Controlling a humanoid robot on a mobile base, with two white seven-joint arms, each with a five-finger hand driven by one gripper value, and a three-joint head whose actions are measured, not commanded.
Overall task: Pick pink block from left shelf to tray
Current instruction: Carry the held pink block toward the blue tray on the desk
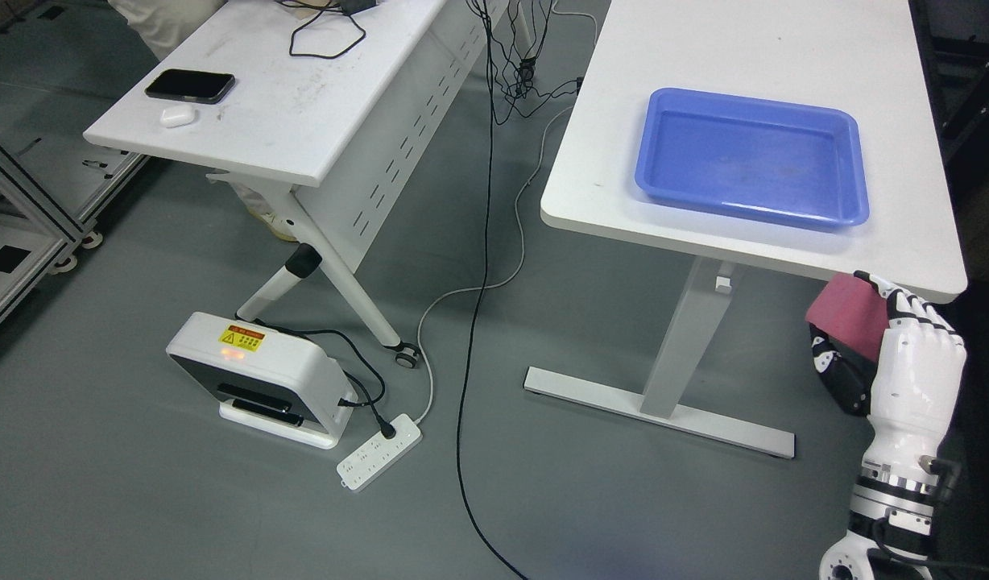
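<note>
Counter (752,48): white, carries an empty blue tray (853,173).
Floor (100,483): grey, with cables and a power strip (379,451).
Right robot hand (881,346): below the counter's near edge, fingers curled around the pink block (845,314).

A yellow warning label (241,337) sits on the white floor unit (261,379); its print is illegible.
</note>
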